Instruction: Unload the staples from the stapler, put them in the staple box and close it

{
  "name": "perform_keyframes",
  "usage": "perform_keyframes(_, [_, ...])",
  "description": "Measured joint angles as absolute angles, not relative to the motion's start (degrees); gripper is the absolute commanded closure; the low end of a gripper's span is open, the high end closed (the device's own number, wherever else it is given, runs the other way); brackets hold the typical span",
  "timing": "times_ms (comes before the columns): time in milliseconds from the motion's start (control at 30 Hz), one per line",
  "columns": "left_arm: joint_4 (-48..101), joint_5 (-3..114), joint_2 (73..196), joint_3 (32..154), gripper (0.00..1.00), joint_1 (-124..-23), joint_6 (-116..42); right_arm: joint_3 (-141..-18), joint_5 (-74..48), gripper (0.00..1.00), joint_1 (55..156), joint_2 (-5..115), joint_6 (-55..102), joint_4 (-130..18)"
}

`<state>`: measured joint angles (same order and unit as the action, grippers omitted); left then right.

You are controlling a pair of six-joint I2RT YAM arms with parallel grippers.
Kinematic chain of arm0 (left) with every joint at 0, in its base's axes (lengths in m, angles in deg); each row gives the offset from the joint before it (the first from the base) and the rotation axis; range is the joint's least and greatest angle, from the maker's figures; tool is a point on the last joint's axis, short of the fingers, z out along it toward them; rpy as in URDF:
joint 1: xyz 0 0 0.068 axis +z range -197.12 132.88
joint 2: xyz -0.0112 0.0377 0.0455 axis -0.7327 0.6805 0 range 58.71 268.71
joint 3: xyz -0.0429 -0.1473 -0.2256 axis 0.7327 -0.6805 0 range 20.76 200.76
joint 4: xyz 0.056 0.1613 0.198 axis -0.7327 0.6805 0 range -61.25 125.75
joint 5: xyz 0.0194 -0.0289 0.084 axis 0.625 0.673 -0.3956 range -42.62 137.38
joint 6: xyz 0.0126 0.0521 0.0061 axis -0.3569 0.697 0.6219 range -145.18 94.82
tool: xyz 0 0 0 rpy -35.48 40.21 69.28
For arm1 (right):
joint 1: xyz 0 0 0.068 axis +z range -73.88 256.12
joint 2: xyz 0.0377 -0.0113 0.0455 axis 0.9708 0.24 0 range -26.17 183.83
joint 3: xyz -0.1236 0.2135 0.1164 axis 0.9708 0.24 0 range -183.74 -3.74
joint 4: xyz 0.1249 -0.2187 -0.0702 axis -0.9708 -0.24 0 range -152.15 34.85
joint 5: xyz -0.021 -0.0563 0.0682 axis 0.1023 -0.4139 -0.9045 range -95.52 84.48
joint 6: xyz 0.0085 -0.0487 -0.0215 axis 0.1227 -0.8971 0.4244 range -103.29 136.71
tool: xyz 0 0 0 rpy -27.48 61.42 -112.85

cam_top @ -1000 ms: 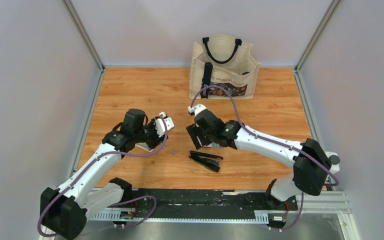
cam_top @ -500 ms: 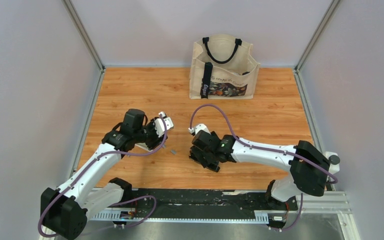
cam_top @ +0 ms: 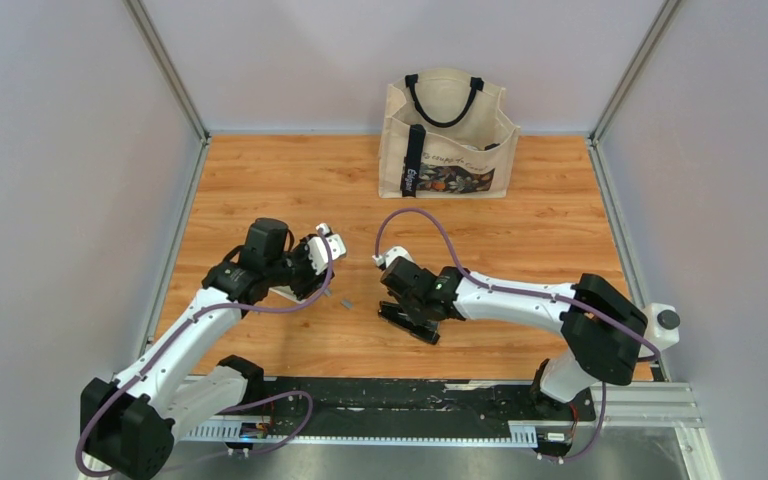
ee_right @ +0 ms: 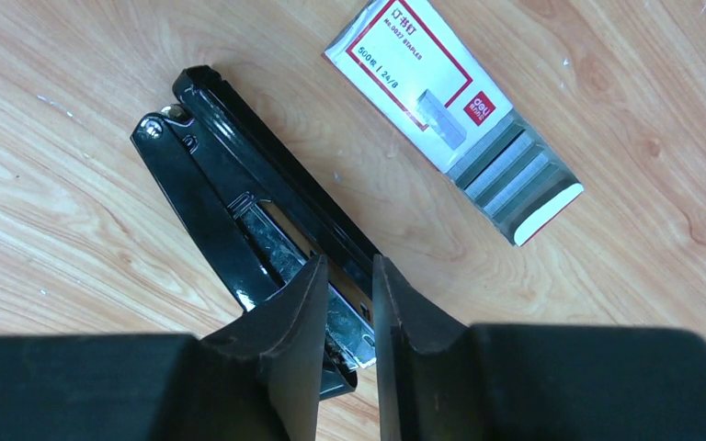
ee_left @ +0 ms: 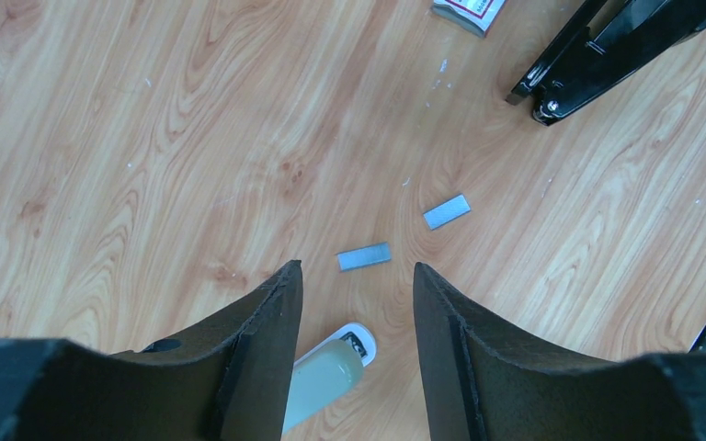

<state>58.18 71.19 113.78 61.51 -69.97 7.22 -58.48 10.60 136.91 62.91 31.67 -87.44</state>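
A black stapler (ee_right: 230,193) lies opened out on the wooden table; it also shows in the top view (cam_top: 418,327). My right gripper (ee_right: 349,260) is down on its front end, jaws closed to a narrow gap on the silvery magazine tip; in the top view it (cam_top: 406,300) covers the stapler's far end. Two short grey strips of staples (ee_left: 364,256) (ee_left: 446,211) lie loose on the table left of the stapler, a small grey fleck in the top view (cam_top: 345,302). My left gripper (ee_left: 357,266) hovers above them, open and empty (cam_top: 330,250).
A white and red staple box (ee_right: 450,110) lies beside the stapler. A small white and pale translucent object (ee_left: 326,377) lies under my left jaws. A beige tote bag (cam_top: 447,135) stands at the back. Grey walls enclose the table left and right.
My right gripper has come down and toward me onto the stapler's front end. The left arm and the staples have not moved.
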Motion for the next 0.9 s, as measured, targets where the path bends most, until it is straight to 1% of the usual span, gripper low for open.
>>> perform_keyframes(400, [58.18,71.21,113.49,60.64,0.45,-69.95,7.24,-58.05,8.46,0.75,135.64,63.44,30.12,-85.93])
perform_keyframes(500, [58.20,71.19,113.38,60.55,0.45,-69.95,7.24,-58.11,7.93,0.81,135.53,63.66,29.94,-85.47])
perform_keyframes(533, [58.20,71.21,113.32,60.55,0.45,-69.95,7.24,-58.11,7.74,0.89,135.53,63.70,29.92,-85.17])
perform_keyframes(600, [58.20,71.21,113.12,60.55,0.45,-69.95,7.24,-58.16,7.30,0.97,135.51,63.94,29.88,-84.40])
perform_keyframes(633, [58.20,71.21,113.06,60.55,0.45,-69.95,7.24,-58.29,6.93,1.00,135.47,64.09,29.94,-84.10])
perform_keyframes(900, [58.20,71.23,112.25,60.55,0.45,-69.95,7.22,-58.94,2.16,1.00,135.12,64.18,33.05,-82.41])
